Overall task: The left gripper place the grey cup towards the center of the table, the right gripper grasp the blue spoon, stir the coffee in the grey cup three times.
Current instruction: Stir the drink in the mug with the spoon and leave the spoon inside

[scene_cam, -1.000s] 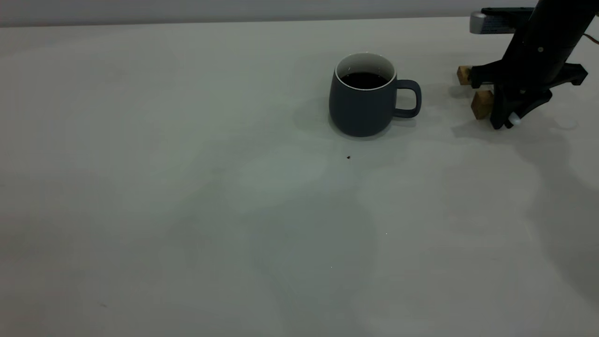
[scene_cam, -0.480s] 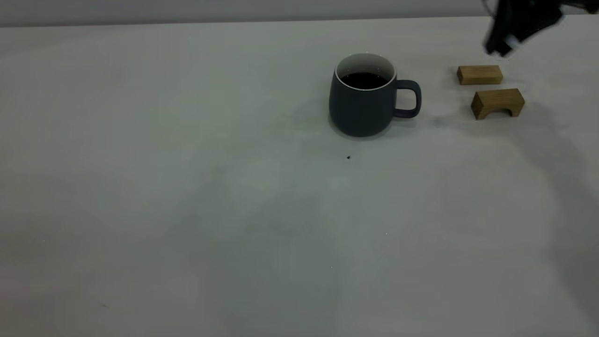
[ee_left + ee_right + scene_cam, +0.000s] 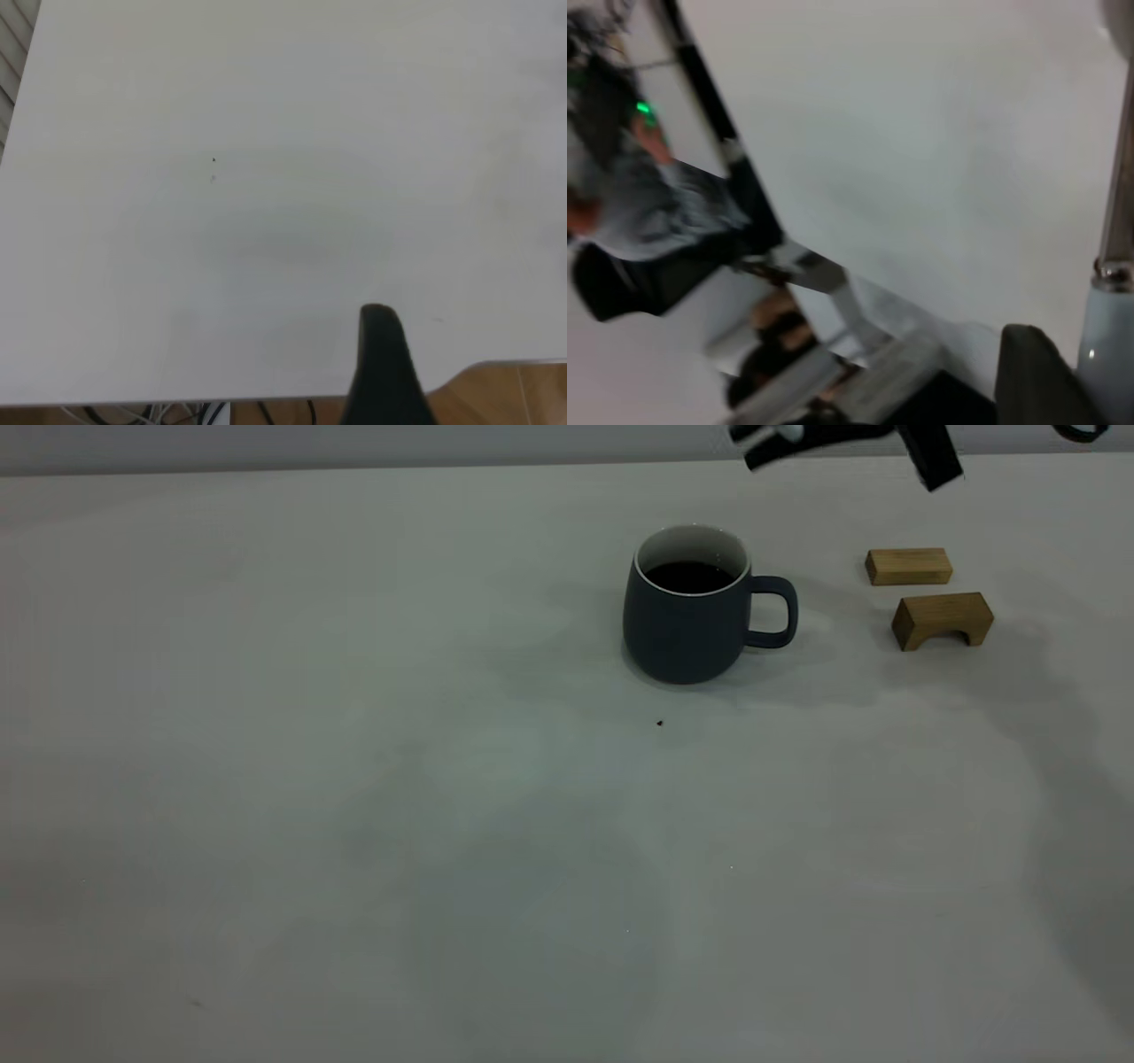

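Grey cup: I see it upright on the table, coffee inside.
Right gripper: above, clenched on the blue spoon.
Left gripper: grip unclear.

Right wrist camera, heavily blurred: the pale table fills most of the shot, with a person in grey beyond its edge. Tight at the frame's edge, the spoon shows its light-blue handle and metal neck, touching one dark finger of the right gripper; the other finger is hidden.
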Tool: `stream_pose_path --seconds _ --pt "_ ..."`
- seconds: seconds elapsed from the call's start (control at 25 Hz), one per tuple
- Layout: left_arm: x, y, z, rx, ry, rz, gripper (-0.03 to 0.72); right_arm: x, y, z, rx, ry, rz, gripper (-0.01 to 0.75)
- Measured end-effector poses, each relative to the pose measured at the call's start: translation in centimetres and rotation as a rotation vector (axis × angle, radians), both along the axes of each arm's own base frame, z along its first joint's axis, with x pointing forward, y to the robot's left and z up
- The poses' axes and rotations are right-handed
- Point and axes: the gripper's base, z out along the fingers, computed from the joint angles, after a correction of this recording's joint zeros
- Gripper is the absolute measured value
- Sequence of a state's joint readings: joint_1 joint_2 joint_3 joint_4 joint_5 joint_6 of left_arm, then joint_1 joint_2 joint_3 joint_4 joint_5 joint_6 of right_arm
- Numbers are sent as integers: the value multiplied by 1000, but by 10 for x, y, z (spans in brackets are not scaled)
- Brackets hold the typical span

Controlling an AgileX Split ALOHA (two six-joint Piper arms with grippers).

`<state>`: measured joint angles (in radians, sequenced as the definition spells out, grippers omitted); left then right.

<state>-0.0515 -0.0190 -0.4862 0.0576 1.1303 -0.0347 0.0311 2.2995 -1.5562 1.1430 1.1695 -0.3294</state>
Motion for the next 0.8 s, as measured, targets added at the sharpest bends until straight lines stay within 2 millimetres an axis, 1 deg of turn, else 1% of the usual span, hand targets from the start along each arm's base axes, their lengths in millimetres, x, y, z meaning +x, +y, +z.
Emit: stream_pose_path --seconds 0.12,0.24,0.4,0.64,0.8 --pt "0 0 0 0 0 0 585 4 3 6 75 26 -71 115" --pt "0 0 0 0 0 0 585 10 6 13 174 88 -171 115" --pt "0 0 0 0 0 0 585 14 7 18 258 257 -299 115" --pt "0 0 0 0 0 0 585 14 7 19 304 553 -447 115" --pt "0 0 0 0 0 0 585 15 7 19 322 683 -509 115"
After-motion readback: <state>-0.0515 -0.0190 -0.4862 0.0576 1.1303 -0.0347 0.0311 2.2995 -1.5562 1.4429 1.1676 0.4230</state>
